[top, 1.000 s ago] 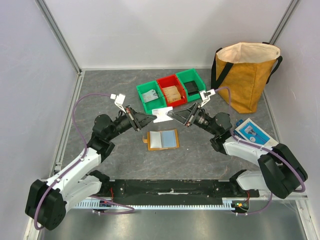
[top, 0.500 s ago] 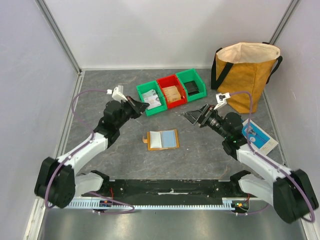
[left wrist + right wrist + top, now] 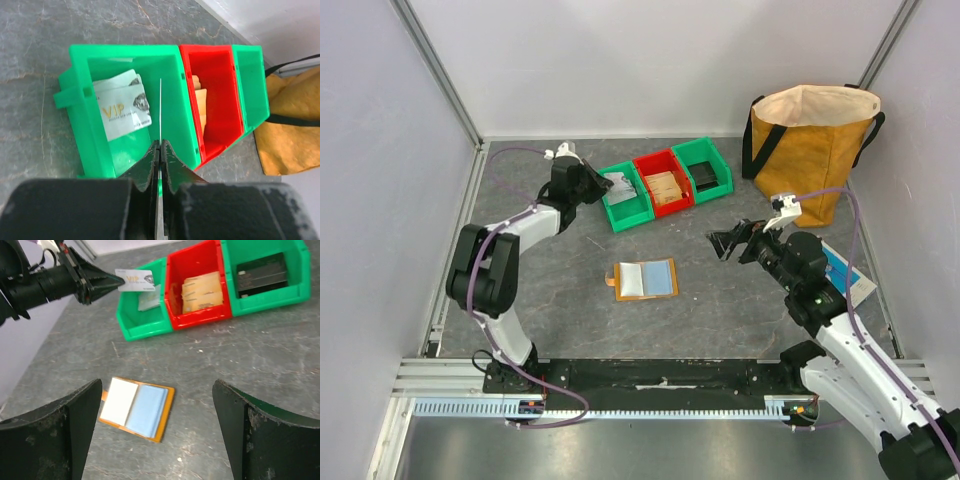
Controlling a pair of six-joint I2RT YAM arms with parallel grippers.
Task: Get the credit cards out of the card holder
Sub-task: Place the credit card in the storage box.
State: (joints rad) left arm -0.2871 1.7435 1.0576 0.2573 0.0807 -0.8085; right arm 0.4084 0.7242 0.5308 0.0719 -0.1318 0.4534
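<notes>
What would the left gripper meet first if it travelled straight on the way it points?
Probably the left green bin: the left gripper, shut on a credit card held edge-on, points into it. Its card would likely touch the floor beside the VIP card there; depth is unclear.

Top external: looks steeply down from above and behind both arm bases toward the back wall, far enough off to take in the whole table [image 3: 570, 320]. Left wrist: hangs close above the left green bin [image 3: 125, 51], aims down past the left gripper [image 3: 159, 146], catches the red bin [image 3: 205, 48] alongside. Right wrist: faces forward and down from farther off, framed by the right gripper [image 3: 156, 390]; shares both bins, the card holder [image 3: 137, 410] and the left gripper's credit card [image 3: 134, 280] with the overhead view.
</notes>
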